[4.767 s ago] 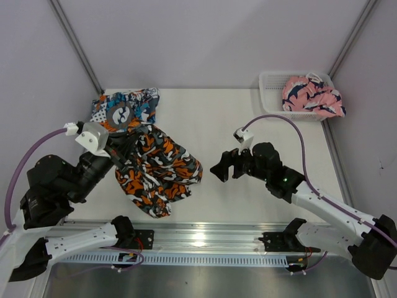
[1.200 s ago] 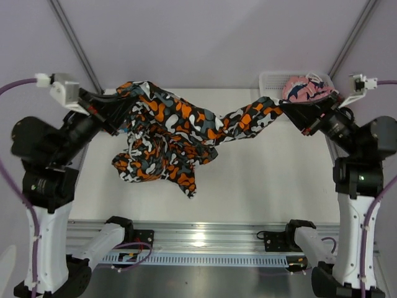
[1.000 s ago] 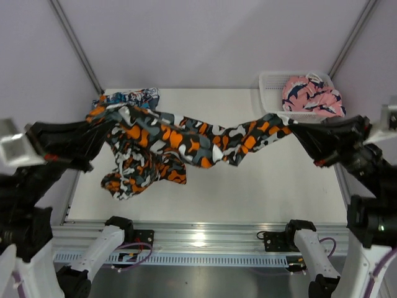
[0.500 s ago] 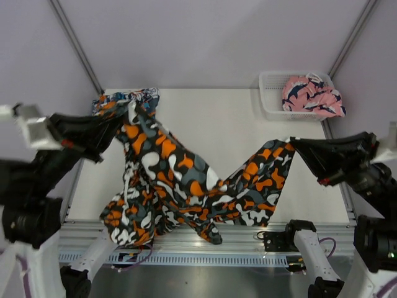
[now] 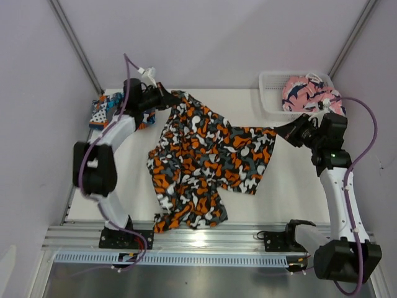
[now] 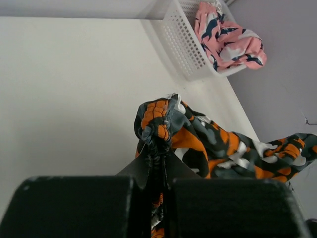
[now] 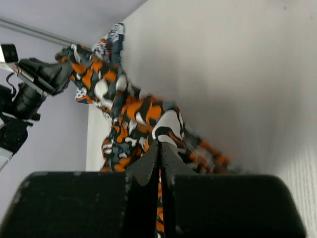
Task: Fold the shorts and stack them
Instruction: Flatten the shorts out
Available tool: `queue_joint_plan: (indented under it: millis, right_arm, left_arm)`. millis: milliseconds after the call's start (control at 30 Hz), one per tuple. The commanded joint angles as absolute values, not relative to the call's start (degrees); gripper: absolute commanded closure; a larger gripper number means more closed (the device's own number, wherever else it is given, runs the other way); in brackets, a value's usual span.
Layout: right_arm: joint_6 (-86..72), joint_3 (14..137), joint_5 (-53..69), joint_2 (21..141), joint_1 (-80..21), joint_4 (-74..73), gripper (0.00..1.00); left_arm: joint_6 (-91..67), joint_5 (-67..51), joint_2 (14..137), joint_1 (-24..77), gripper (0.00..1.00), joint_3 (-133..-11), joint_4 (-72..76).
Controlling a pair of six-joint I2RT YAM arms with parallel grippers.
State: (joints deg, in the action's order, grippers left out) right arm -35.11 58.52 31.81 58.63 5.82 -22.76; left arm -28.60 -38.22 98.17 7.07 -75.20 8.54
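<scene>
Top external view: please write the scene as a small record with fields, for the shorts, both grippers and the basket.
blotched shorts: spread over the table, held at two ends
left gripper: shut on the blotched shorts, far left
right gripper: shut on the blotched shorts, right side
teal shorts: far left corner, partly covered by the left arm
basket: far right corner, holds a pink garment

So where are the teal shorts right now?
Top view: teal shorts lie at the far left corner of the table, beside the left gripper holding the blotched shorts.
</scene>
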Motion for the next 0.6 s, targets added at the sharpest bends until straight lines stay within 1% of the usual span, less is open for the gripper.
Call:
queue_joint_plan:
  millis: [0, 33, 67, 133, 167, 233, 267, 300, 333, 367, 400, 433, 467, 500, 567]
  right_arm:
    - [-36.73, 53.46, 25.76, 60.54, 6.33, -7.86, 1.00]
    - [-36.83, 52.22, 25.58, 61.51, 6.50, -6.08, 1.00]
    - [-36.83, 51.42, 25.40, 62.31, 6.59, -4.50, 1.00]
    - [-36.39, 50.01, 23.30, 64.68, 6.77, -1.42, 1.00]
    - [-36.13, 50.01, 22.60, 65.56, 6.85, -0.71, 1.00]
    - [-35.42, 50.27, 21.27, 68.11, 7.21, -0.62, 1.00]
    - [-35.42, 50.27, 20.83, 68.99, 7.47, 1.73, 1.00]
    - [-35.51, 50.27, 21.00, 70.04, 7.64, 2.45, 1.00]
    - [-35.59, 50.45, 20.83, 71.79, 7.82, 2.90, 1.00]
    - [-35.60, 50.62, 19.79, 72.59, 7.91, 3.51, 1.00]
    - [-35.60, 50.62, 19.69, 73.38, 8.00, 4.30, 1.00]
    - [-35.60, 50.54, 19.43, 74.78, 8.00, 5.09, 1.00]
    - [-35.51, 50.71, 19.16, 75.58, 8.00, 6.32, 1.00]
    - [-35.51, 51.06, 18.73, 76.28, 8.09, 6.68, 1.00]
    - [-35.42, 52.20, 15.67, 77.95, 8.09, 6.86, 1.00]
  left_arm:
    - [-32.78, -42.53, 109.74, 8.08, 1.00, -88.04, 24.43]
    - [-33.04, -44.54, 113.43, 8.43, 1.00, -91.02, 24.43]
    - [-32.52, -44.91, 119.82, 9.05, 1.00, -96.80, 22.35]
    - [-27.72, -43.26, 125.13, 10.98, 0.99, -109.09, 17.34]
    - [-25.68, -42.02, 130.29, 11.77, 0.97, -112.64, 9.74]
    - [-22.34, -40.00, 135.76, 13.71, 0.95, -127.63, 3.45]
    - [-22.24, -39.64, 140.75, 13.97, 0.93, -130.92, 1.51]
    - [-22.76, -39.55, 142.71, 14.24, 0.92, -136.87, 0.45]
    - [-24.59, -39.20, 144.13, 14.15, 0.90, -137.46, 1.14]
    - [-25.48, -38.16, 145.45, 13.89, 0.82, -137.37, 2.45]
    - [-26.27, -37.45, 145.46, 13.89, 0.77, -135.98, 5.51]
    - [-26.89, -36.31, 145.46, 13.89, 0.69, -134.23, 6.58]
    - [-27.16, -34.91, 145.37, 13.89, 0.57, -133.25, 7.90]
    - [-27.51, -34.46, 145.20, 13.80, 0.49, -131.85, 10.52]
    - [-28.12, -32.53, 145.46, 13.89, 0.28, -132.18, 10.90]
